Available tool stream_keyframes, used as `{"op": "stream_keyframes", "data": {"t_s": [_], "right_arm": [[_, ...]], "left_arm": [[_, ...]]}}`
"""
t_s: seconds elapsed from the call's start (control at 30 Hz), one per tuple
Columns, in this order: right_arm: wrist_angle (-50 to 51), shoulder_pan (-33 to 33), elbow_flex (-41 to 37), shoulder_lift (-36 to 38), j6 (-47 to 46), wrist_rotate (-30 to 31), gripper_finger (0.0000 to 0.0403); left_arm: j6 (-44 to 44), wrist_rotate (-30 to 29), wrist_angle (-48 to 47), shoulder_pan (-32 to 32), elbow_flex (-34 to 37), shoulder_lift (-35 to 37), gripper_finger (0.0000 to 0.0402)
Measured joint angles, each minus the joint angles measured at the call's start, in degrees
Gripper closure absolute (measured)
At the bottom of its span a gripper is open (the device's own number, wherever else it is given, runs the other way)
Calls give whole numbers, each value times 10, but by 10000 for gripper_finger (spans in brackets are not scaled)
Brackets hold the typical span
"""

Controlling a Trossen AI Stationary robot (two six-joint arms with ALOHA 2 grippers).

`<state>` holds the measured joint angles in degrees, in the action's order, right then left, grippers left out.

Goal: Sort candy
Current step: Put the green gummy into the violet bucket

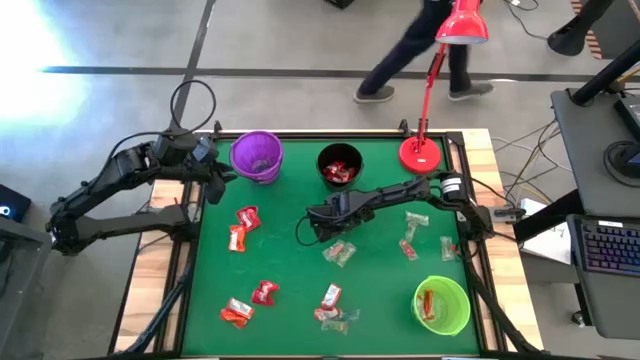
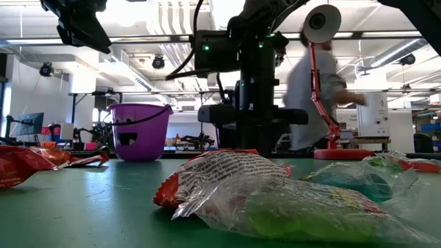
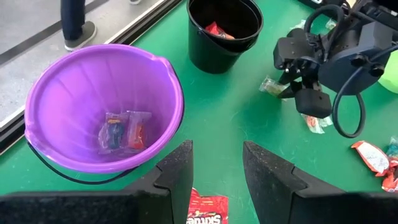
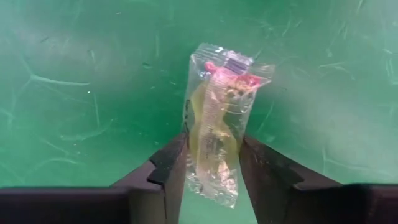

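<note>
Green matting covers the bench (image 1: 290, 270), seen from above with a purple cup (image 1: 257, 156), a black cup (image 1: 340, 165) and the base of a red desk lamp (image 1: 421, 153) along its far edge, and a green cup (image 1: 441, 304) near the right front corner. Wrapped candy lies scattered: red packets (image 1: 243, 228) on the left, more red ones (image 1: 250, 302) toward the front, pale ones (image 1: 412, 238) to the right. The right gripper (image 1: 312, 226) reaches to the middle of the mat; the left gripper (image 1: 212, 172) hangs just beside the purple cup. A person (image 1: 420, 50) walks on the floor beyond the bench.

From bench height, a clear-wrapped candy (image 2: 275, 200) fills the foreground, with the purple cup (image 2: 139, 131) behind on the left.

Past the left wrist, the gripper's fingers (image 3: 177, 177) stand apart with nothing between them, above a red packet (image 3: 208, 211). The purple cup (image 3: 99, 106) holds two small sweets (image 3: 123, 130), the black cup (image 3: 224, 31) several red ones.

Past the right wrist, the gripper (image 4: 211, 168) is closing on a clear packet with pale yellow-green candy (image 4: 217, 124), lying on the mat.
</note>
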<state>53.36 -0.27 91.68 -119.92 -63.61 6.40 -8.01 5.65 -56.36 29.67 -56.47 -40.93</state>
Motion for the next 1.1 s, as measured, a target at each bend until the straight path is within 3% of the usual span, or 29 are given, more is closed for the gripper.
{"op": "stream_keyframes", "data": {"t_s": [0.27, 0.6, 0.77, 0.9, 1.03, 1.1], "right_arm": [[6, 0, -1, 10, 22, -5, 382], [9, 15, 17, 54, 22, -27, 391], [-2, 29, 69, 84, 49, 15, 391], [-16, 32, 132, 92, 98, 70, 391], [-19, 25, 202, 91, 170, 92, 391], [-21, 20, 232, 91, 203, 100, 391]], "left_arm": [[12, 0, 0, 0, 0, -1, 281], [52, 19, -2, 0, 0, -2, 281], [79, 34, 10, 0, 0, -7, 281], [88, 86, 56, 0, 0, -26, 281], [62, 166, 126, 0, 0, -57, 280], [42, 179, 156, 0, 0, -73, 281]]}}
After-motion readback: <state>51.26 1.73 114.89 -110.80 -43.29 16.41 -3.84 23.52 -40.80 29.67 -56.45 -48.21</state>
